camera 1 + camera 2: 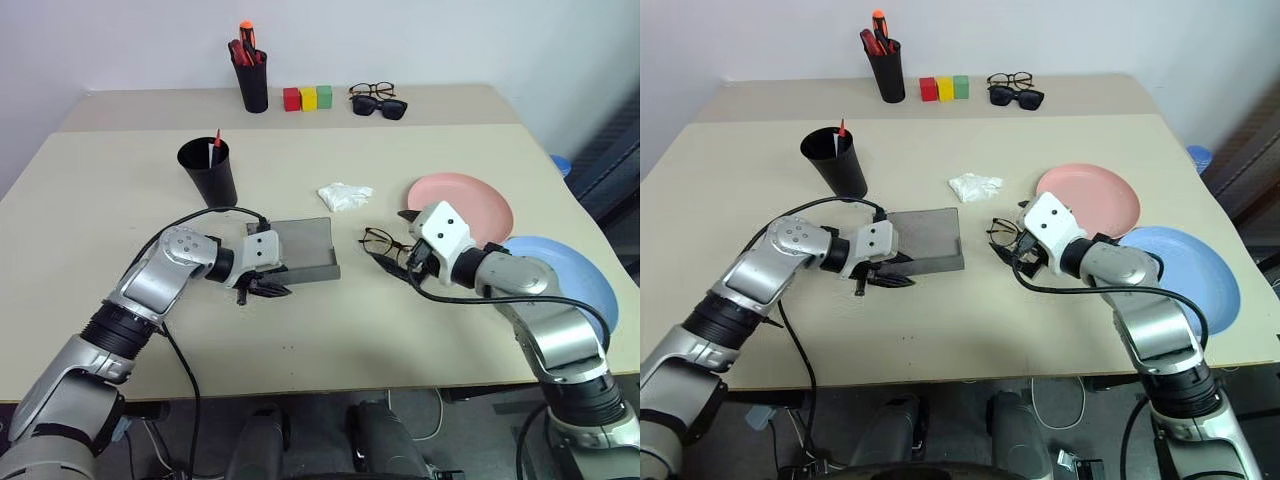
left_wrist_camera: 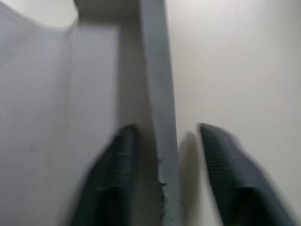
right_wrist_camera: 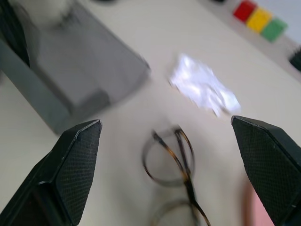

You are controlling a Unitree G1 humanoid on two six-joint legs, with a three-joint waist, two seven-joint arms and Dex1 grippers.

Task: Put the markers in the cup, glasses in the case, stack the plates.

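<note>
The left pincer (image 1: 268,290) straddles the near wall of the case (image 1: 305,250), fingers half apart, likely steadying it. The right pincer (image 3: 167,174), spread wide and empty, hovers over the glasses (image 1: 385,241) on the bare table (image 1: 100,190) just beside the pink plate (image 1: 465,200). Farther off stands the cup (image 1: 208,172), well apart.

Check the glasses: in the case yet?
Out. The glasses lie on the table beside the case, between the open right gripper's fingers.

Beige table (image 1: 300,330): case (image 1: 305,245), plates (image 1: 480,195), glasses (image 1: 378,240).
</note>
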